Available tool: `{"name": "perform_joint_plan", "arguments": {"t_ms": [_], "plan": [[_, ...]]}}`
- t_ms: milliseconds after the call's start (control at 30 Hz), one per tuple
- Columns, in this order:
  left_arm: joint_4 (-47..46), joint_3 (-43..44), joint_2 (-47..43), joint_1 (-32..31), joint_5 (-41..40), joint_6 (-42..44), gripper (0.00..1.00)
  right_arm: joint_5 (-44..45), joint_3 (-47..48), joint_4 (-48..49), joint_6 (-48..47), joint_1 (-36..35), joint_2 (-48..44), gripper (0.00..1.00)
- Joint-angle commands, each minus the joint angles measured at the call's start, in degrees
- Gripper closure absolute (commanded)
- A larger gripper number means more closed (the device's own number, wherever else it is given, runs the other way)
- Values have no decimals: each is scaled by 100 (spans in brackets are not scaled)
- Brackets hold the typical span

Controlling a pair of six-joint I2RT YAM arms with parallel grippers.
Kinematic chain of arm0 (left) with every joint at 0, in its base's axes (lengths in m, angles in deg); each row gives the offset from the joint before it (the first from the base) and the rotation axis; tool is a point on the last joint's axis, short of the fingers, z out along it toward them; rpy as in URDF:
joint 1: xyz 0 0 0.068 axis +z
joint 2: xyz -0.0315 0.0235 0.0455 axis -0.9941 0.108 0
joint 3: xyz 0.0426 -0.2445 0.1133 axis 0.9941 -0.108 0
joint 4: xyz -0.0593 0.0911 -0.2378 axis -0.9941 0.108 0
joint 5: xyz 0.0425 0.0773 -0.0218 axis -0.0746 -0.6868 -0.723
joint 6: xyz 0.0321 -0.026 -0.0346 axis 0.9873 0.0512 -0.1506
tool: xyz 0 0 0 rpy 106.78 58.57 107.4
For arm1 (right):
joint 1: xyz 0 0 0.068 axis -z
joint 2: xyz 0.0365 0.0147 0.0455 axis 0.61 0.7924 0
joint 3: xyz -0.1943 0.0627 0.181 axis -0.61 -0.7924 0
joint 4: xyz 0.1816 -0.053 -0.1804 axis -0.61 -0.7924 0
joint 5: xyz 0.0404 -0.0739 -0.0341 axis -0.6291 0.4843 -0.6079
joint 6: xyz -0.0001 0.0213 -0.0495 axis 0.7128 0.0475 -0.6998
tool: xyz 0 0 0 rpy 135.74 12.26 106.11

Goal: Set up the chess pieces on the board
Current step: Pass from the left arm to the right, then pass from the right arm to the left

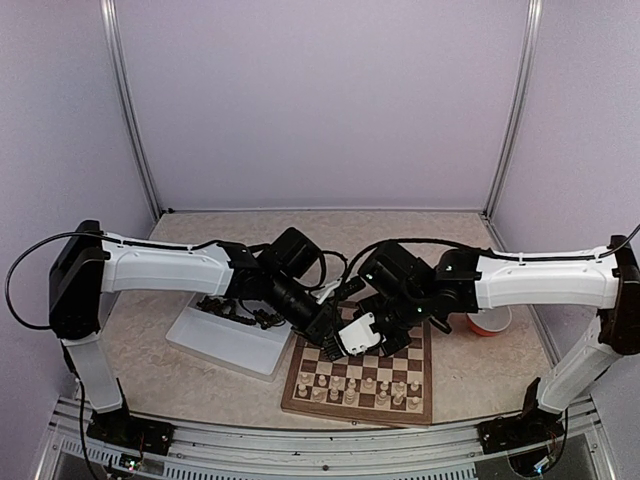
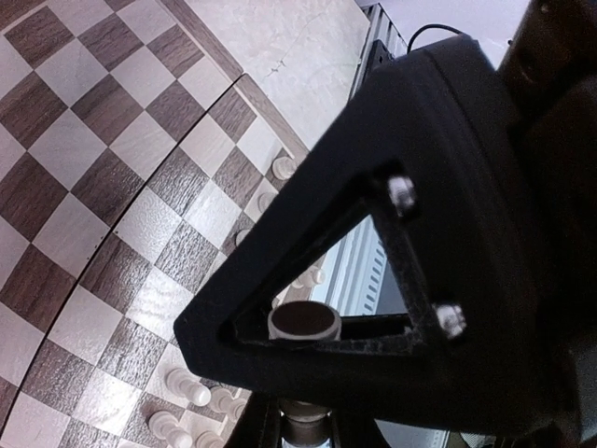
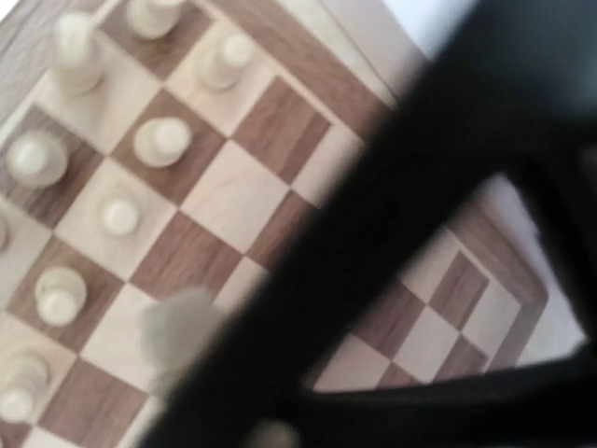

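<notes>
Over the board's (image 1: 355,414) far left part, the left gripper (image 1: 328,345) pinches a cream piece (image 2: 303,322), dark base showing. The right gripper (image 1: 362,338) hangs just beside it, and its grip cannot be told. More cream pieces (image 1: 360,388) fill the near rows.

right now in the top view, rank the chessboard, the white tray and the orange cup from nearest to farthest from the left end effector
1. Checked wooden chessboard: directly beneath the left end effector.
2. White rectangular plastic tray: next, on its left, beside the board's left edge.
3. Small orange-red cup: farthest, off the board's right side.
</notes>
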Motion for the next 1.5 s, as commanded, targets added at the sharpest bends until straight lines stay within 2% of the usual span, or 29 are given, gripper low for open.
{"name": "perform_joint_plan", "arguments": {"t_ms": [0,100,200,300,333,467,567,700,767,1067,1467], "plan": [[-79,182,56,83,-103,-111,91,37,41,-38,90,-62,-19,91],[-121,121,-106,165,-666,-194,75,-183,8,-22,281,58,-136,96],[-595,-307,-683,215,-1339,-363,62,-1170,104,-114,692,609,-331,97],[-1246,-794,-1472,211,-2141,-517,57,-2469,173,-180,1107,1328,-562,98],[-1386,-874,-1749,112,-2683,-436,56,-2911,155,-133,1305,1572,-629,98],[-2189,-1063,-2555,-626,-4985,469,47,-4859,54,297,2223,2422,-619,99],[-2820,-1129,-2634,-1000,-5712,1288,45,-6120,102,668,2882,2804,-384,99],[-3315,-996,-2300,-1037,-5497,1536,44,-7347,215,815,3266,3090,-170,98],[-3458,-909,-2081,-1048,-5422,1567,43,-7665,149,990,3456,3163,-157,98],[-3312,-484,-1430,-980,-4712,1595,44,-7668,43,1084,3468,3176,-191,98],[-3677,-944,-2002,-854,-3774,1890,48,-7763,107,770,3170,3203,-23,96]]}}
